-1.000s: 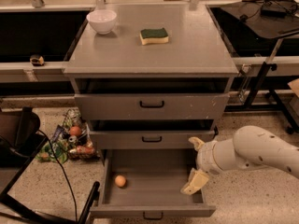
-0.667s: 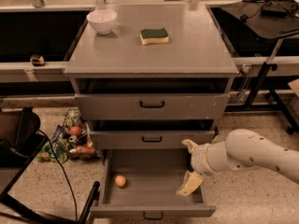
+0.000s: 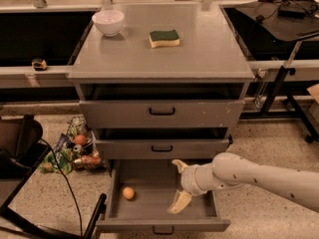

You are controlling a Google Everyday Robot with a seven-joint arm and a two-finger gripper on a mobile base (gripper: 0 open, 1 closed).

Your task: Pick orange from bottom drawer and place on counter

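1. Nearest you, the bottom drawer (image 3: 149,226) stands pulled open, with its black handle on the front panel.
2. The orange (image 3: 128,193) lies on the left part of the drawer floor, exactly where it was a second ago, and nothing touches it.
3. Your gripper (image 3: 179,184) hangs over the right half of the drawer. Its two pale fingers (image 3: 179,203) are spread wide, one above the other, and hold nothing. It has shifted left and clearly lower since the earlier frames, so it is nearer the orange but still apart from it.
4. The white arm (image 3: 259,176) reaches in from the right.
5. On the floor left of the cabinet, the basket of colourful clutter (image 3: 79,151) is unchanged.
6. Farther back, the counter (image 3: 199,59) carries the green-and-yellow sponge (image 3: 164,38) and the white bowl (image 3: 108,22) at the rear left, both where they were.
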